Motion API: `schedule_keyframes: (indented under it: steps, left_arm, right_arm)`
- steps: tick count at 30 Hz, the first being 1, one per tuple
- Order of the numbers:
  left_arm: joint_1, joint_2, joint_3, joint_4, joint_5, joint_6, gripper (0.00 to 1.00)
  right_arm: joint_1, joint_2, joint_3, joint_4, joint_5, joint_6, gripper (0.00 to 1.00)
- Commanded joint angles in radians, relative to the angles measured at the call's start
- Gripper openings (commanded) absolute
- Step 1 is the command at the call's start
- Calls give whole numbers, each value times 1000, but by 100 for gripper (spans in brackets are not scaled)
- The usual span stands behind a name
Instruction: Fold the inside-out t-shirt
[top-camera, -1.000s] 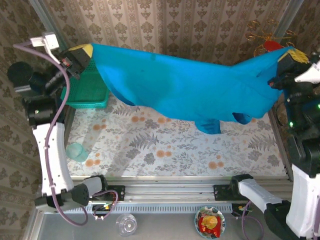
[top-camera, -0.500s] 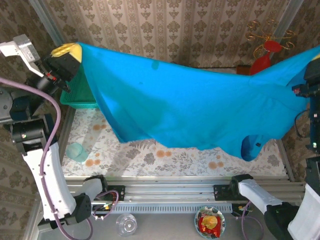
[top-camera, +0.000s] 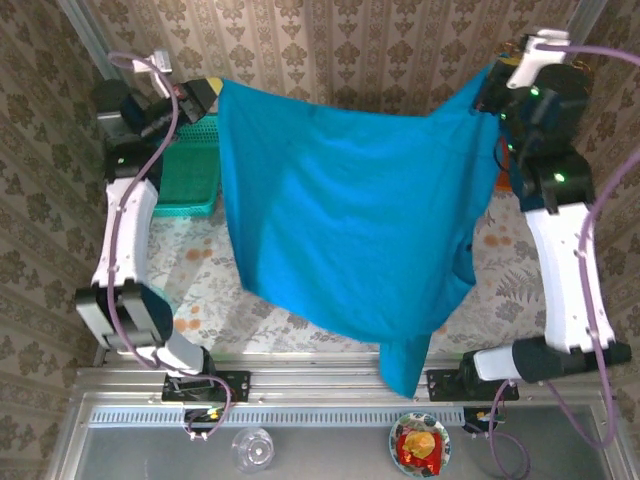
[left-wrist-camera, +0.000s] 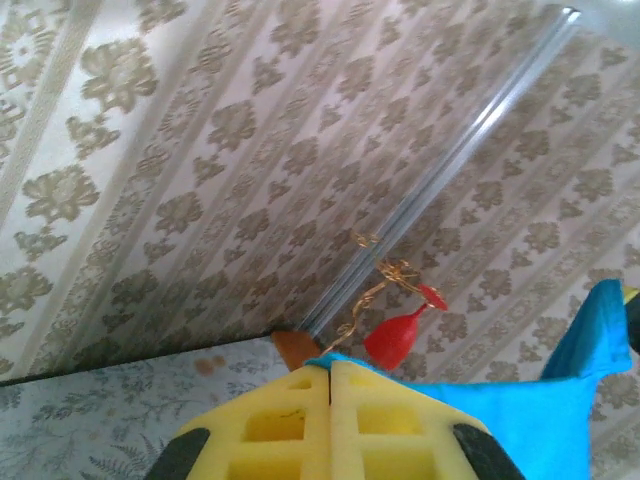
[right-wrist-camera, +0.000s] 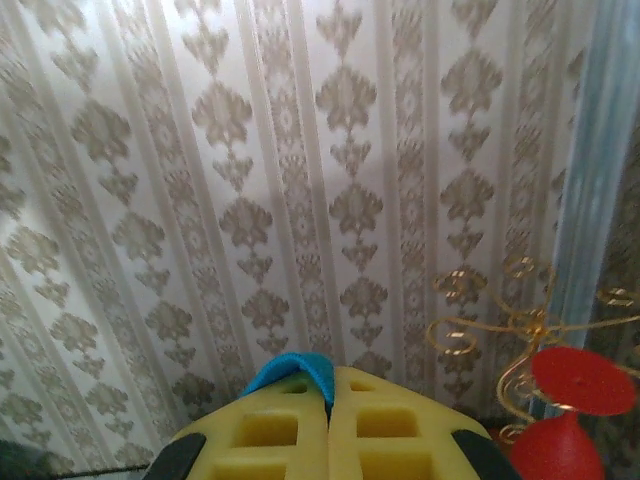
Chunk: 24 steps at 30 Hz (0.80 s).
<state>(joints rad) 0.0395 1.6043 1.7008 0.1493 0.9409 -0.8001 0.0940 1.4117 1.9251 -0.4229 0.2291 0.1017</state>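
Note:
The bright blue inside-out t-shirt (top-camera: 350, 220) hangs in the air like a curtain between both raised arms, its lower end drooping past the table's near edge. My left gripper (top-camera: 212, 90) is shut on its upper left corner, and a sliver of blue cloth (left-wrist-camera: 340, 358) shows between the yellow pads (left-wrist-camera: 270, 425). My right gripper (top-camera: 487, 88) is shut on the upper right corner, where a blue fold (right-wrist-camera: 290, 372) sticks out of the closed yellow pads (right-wrist-camera: 390, 430). The shirt hides most of the table's middle.
A teal mesh basket (top-camera: 185, 170) sits at the back left, under the left arm. A red glass on a gold wire stand (right-wrist-camera: 565, 415) is at the back right corner. Patterned walls close the back and sides. A clear cup (top-camera: 251, 449) and a red snack plate (top-camera: 419, 444) lie below the rail.
Both arms have swung inward and downward, drawing the two held corners closer together. The shirt now hangs narrower and longer instead of stretching wide across the table.

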Motion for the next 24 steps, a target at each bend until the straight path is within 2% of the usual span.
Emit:
schedule_keyframes:
  steps: [1, 8, 10, 12, 14, 16, 19, 24]
  left_arm:
    - [5, 95, 210, 106, 7, -64, 0]
    - [13, 421, 814, 54, 27, -201, 0]
    - [21, 483, 903, 57, 27, -241, 0]
    - [32, 503, 903, 103, 31, -298, 0]
    - [43, 494, 839, 183, 53, -363, 0]
    - [51, 460, 734, 264, 73, -412, 0]
    - [58, 364, 497, 401, 104, -454, 0]
    - [52, 138, -89, 551, 170, -404, 0]
  right_arm:
    - [-11, 94, 148, 102, 5, 26, 0]
    - [-18, 385, 710, -45, -20, 18, 0]
    - [-23, 438, 823, -88, -20, 8, 0]
    - [-28, 449, 848, -105, -19, 2, 0]
    - [-30, 420, 793, -109, -23, 1, 0]
    - [-30, 357, 662, -104, -44, 3, 0]
    - [-30, 177, 310, 6, -97, 28, 0]
    - [-30, -153, -292, 85, -153, 105, 0]
